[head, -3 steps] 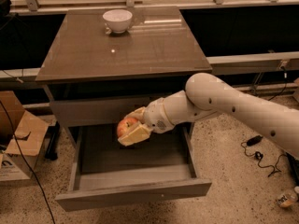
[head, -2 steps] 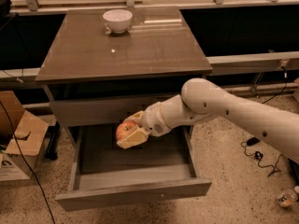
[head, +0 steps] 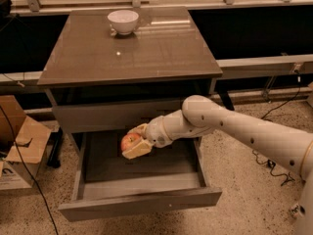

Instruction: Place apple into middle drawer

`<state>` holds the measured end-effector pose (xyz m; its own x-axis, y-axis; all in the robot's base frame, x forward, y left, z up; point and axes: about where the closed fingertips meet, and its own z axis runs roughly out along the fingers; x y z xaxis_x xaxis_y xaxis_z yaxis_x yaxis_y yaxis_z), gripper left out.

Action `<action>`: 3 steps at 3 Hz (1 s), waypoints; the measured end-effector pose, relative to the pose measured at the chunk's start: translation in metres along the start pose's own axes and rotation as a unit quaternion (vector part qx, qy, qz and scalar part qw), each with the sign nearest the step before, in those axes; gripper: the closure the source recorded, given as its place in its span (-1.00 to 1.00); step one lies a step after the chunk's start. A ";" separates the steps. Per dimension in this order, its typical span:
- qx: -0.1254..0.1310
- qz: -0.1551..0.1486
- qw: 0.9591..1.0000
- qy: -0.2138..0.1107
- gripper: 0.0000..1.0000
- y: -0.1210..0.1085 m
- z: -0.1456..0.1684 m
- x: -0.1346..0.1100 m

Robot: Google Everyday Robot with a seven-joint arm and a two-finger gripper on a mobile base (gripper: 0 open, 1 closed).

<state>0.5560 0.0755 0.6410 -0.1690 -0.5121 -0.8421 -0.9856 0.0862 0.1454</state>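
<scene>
The red and yellowish apple is held in my gripper, whose fingers are shut on it from the right. The gripper hangs just above the inside of the open middle drawer, near its back left part, under the front of the drawer above. The middle drawer is pulled far out and its dark floor shows bare around the apple. My white arm reaches in from the right.
A white bowl stands at the back of the cabinet top. The closed upper drawer front is just above the gripper. A cardboard box and black cables lie on the floor at the left.
My gripper with the apple has moved a little left and down, deeper over the open drawer. The drawer and bowl have not moved.
</scene>
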 end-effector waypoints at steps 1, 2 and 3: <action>-0.007 0.013 1.000 -0.003 1.00 -0.022 0.016 0.036; -0.009 0.044 0.999 0.002 1.00 -0.035 0.032 0.093; -0.009 0.060 0.998 0.001 1.00 -0.037 0.043 0.126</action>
<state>0.5709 0.0448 0.5074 -0.2862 -0.5013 -0.8166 -0.9580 0.1322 0.2546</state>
